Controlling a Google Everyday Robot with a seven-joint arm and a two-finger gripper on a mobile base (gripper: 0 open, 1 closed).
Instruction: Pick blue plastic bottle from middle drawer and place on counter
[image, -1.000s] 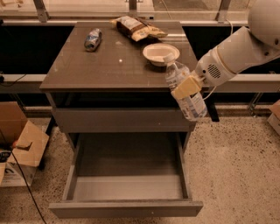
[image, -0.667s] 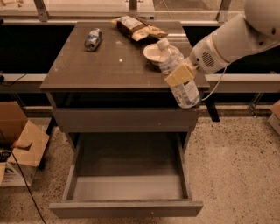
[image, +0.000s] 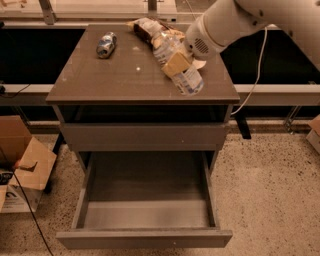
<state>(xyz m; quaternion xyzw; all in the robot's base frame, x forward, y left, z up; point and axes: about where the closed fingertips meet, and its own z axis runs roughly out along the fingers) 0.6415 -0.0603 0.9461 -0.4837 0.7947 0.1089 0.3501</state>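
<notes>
Pincer (image: 176, 63) clamped on the small clear plastic bottle with pale blue label (image: 190, 81), which I see tilted over the right side of the glossy grey-brown desk (image: 120, 75); grey middle drawer (image: 145, 238) open below.

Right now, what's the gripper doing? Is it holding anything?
The gripper is closed on the bottle, which is tilted over the right side of the counter.
</notes>
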